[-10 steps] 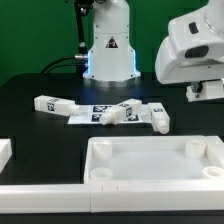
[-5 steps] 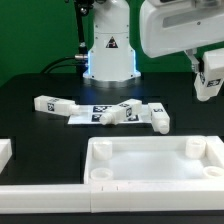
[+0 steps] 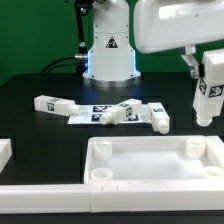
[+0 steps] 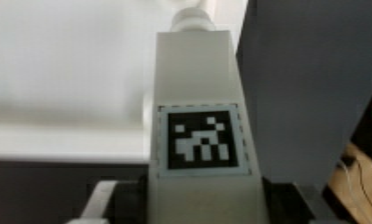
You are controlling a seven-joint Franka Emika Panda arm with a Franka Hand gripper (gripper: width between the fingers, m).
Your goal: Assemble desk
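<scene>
In the exterior view my gripper (image 3: 205,62) is at the upper right, shut on a white square-post leg (image 3: 209,92). The leg hangs upright with its tag facing out, above the far right corner of the tabletop. The white tray-like tabletop (image 3: 150,143) lies at the front, and its round corner sockets (image 3: 194,147) are empty. In the wrist view the held leg (image 4: 201,90) fills the middle and shows its tag (image 4: 201,138). My gripper (image 4: 201,205) clamps its near end between the jaws. Three more legs (image 3: 55,103) (image 3: 113,114) (image 3: 157,118) lie on the black table.
The marker board (image 3: 84,119) lies under the loose legs at the middle. The arm's base (image 3: 108,50) stands at the back. A white block (image 3: 5,150) sits at the exterior view's left edge. A long white bar (image 3: 40,190) lies in front of the tabletop.
My gripper has risen. The held leg has turned upright and now hangs partly in view above the tabletop's far right corner.
</scene>
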